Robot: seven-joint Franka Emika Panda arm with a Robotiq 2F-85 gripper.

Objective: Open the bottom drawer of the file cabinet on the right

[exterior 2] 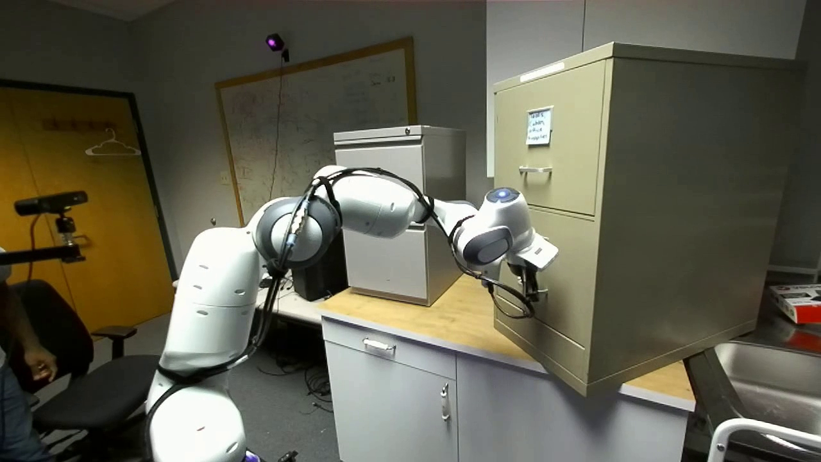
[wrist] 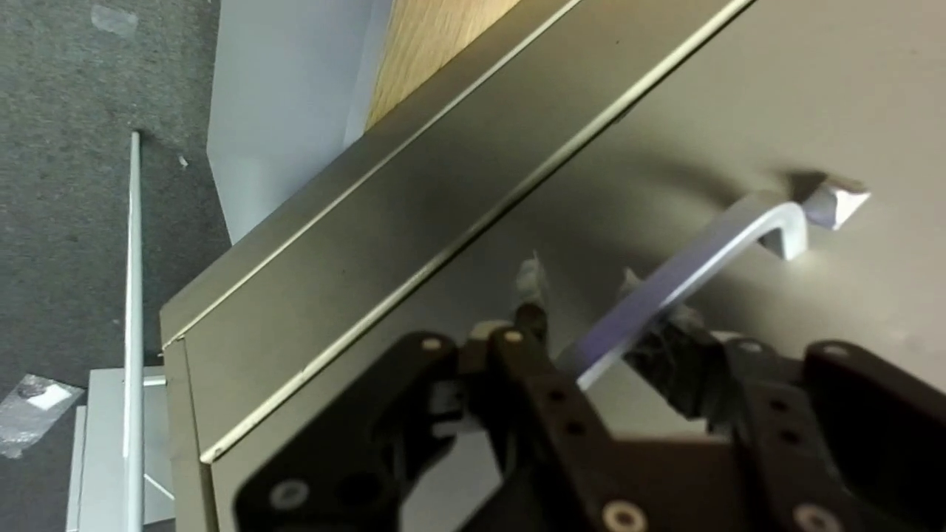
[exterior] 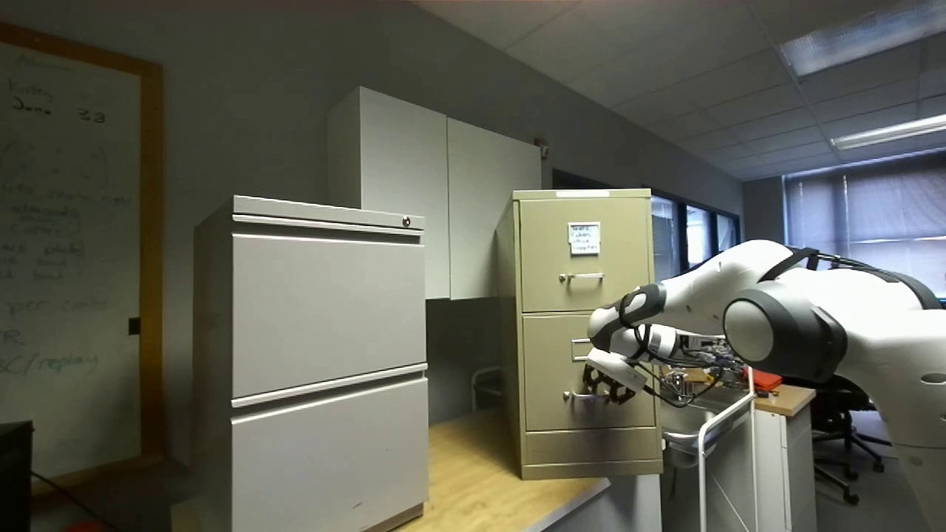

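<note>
The beige file cabinet (exterior: pixel 510 295) stands upright on the counter; it also shows in an exterior view (exterior 2: pixel 686 212). Both its drawers are shut. The bottom drawer (exterior: pixel 547 362) has a silver bar handle (exterior: pixel 580 396), which crosses the wrist view (wrist: pixel 687 273) diagonally. My gripper (exterior: pixel 607 386) is at the right part of this handle, close to the drawer front. In the wrist view the gripper (wrist: pixel 591 295) has one finger on each side of the bar; contact at the right finger cannot be told.
A wider grey two-drawer cabinet (exterior: pixel 325 310) stands left of the file cabinet on the wooden counter (exterior 2: pixel 410 321). A sink (exterior 2: pixel 776 378) and a white rail (exterior 2: pixel 763 430) are on the far side. A person (exterior 2: pixel 25 385) sits at the edge of an exterior view.
</note>
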